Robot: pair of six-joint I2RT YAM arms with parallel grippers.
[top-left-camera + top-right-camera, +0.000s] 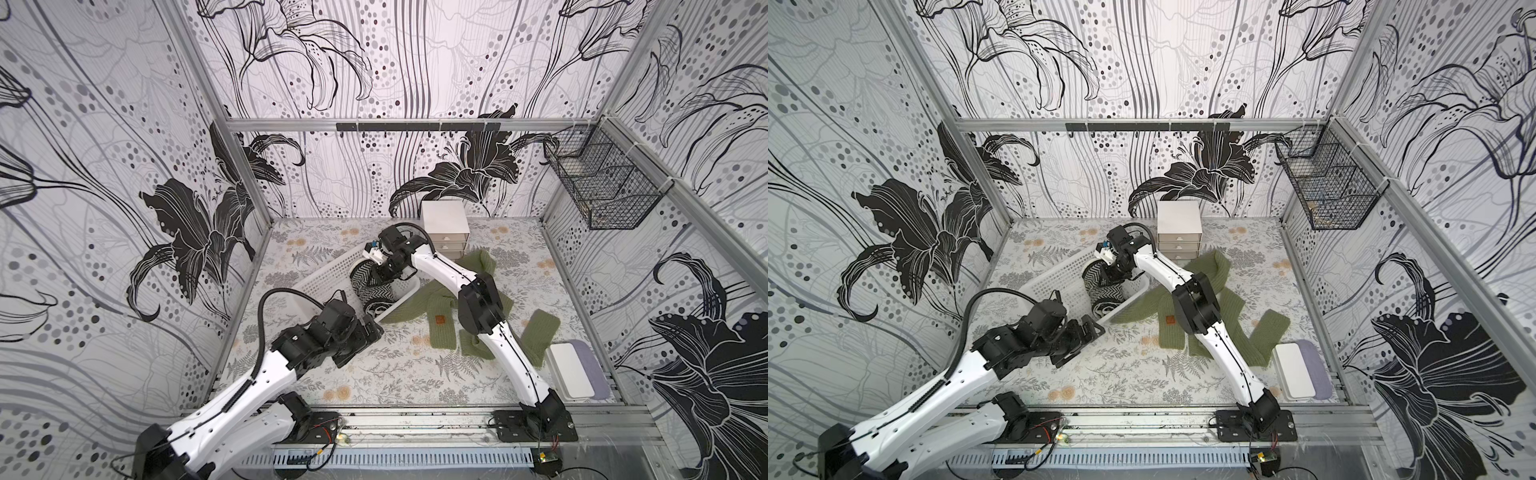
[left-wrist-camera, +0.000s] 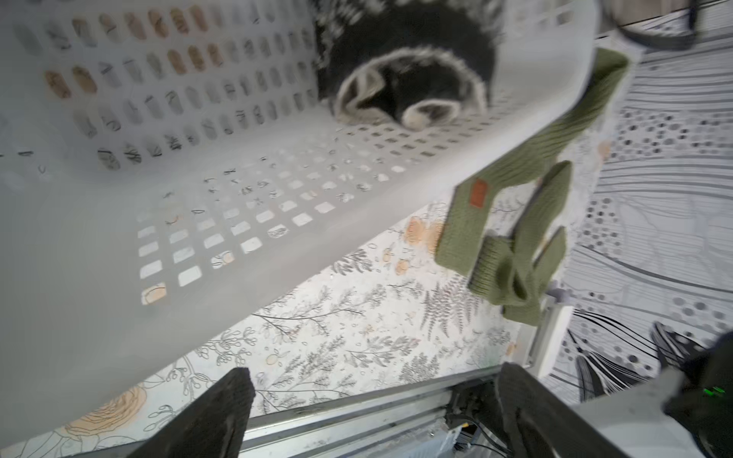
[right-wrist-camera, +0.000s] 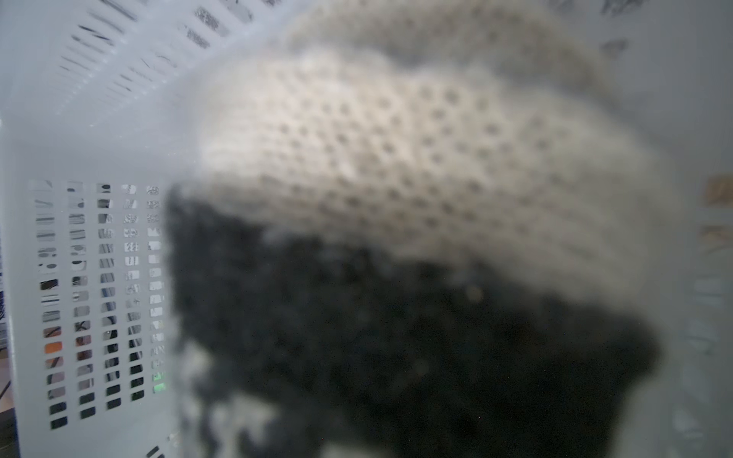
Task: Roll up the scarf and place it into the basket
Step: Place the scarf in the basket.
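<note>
Now: rolled scarf in basket
The black-and-white scarf [image 1: 368, 287] lies inside the white basket [image 1: 328, 270]. The left gripper [image 2: 375, 372] gapes wide near its rim. The right gripper [image 1: 382, 274] is down at the roll, its jaws hidden.

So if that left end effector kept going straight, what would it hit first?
Probably the near wall of the white basket, just ahead of the open left end effector; possibly the tablecloth first, since depth is unclear.

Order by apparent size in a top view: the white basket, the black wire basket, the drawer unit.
White basket and black wire basket: alike, and the wire one hangs nearer the camera, so unranked.
Drawer unit: smallest.
</note>
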